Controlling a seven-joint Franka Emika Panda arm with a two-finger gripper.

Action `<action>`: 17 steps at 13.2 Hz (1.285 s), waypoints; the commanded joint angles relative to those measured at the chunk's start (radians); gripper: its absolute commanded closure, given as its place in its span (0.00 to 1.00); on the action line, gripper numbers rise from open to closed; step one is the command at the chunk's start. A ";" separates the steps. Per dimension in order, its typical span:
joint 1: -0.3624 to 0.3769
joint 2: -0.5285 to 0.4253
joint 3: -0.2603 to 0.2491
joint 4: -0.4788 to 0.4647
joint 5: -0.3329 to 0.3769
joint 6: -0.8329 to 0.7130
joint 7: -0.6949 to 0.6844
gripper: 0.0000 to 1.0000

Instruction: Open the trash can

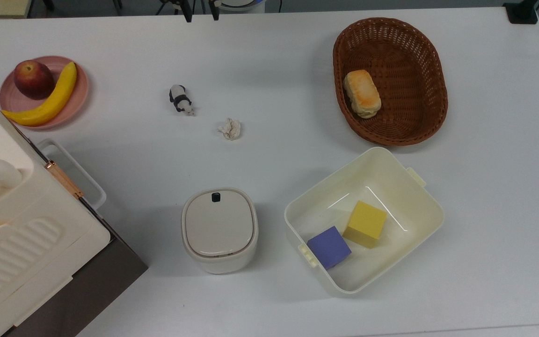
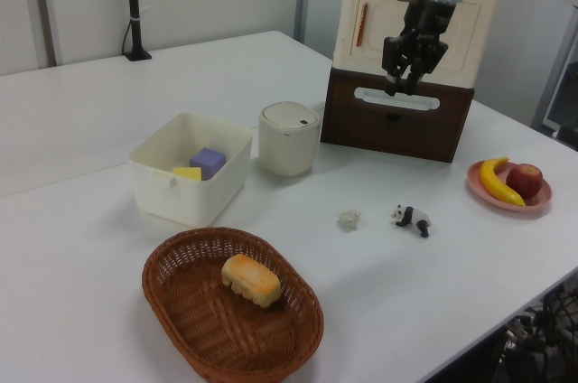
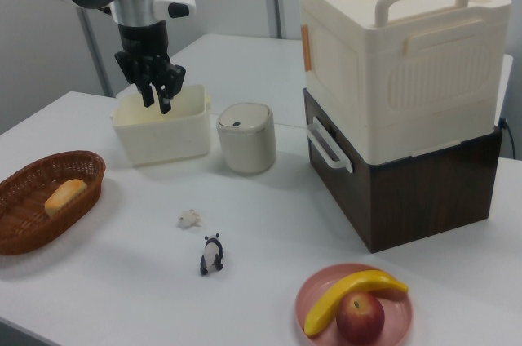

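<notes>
The trash can [image 1: 219, 229] is a small cream-white bin standing near the front of the table, its flat beige lid down and a black button [image 1: 215, 197] at the lid's far edge. It also shows in the left view [image 2: 289, 137] and the right view [image 3: 245, 138]. My gripper [image 3: 157, 101] hangs high in the air, well away from the bin, fingers pointing down with a narrow gap and nothing between them. In the left view the gripper [image 2: 404, 87] appears in front of the big cream box. Its fingertips [image 1: 188, 17] show at the top view's upper edge.
A lidless cream tub [image 1: 391, 164] with a purple and a yellow cube sits at the top view's right of the bin. A big cream box on a brown base [image 1: 17, 234] is at the top view's left. Beyond lie crumpled paper [image 1: 229, 128], a panda toy [image 1: 181, 99], a fruit plate [image 1: 78, 96] and a bread basket [image 1: 433, 70].
</notes>
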State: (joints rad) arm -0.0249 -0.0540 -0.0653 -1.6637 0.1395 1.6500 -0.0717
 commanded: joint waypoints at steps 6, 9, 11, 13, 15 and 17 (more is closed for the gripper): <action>0.011 0.083 0.015 -0.002 0.017 0.265 0.052 1.00; 0.034 0.211 0.013 0.071 -0.004 0.452 0.177 1.00; 0.031 0.298 0.013 0.139 -0.035 0.476 0.179 1.00; 0.031 0.354 0.012 0.168 -0.078 0.528 0.174 1.00; 0.033 0.388 0.012 0.167 -0.122 0.621 0.177 1.00; 0.034 0.408 0.012 0.167 -0.150 0.645 0.174 1.00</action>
State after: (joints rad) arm 0.0018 0.3217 -0.0505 -1.5259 0.0327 2.2676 0.0848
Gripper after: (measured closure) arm 0.991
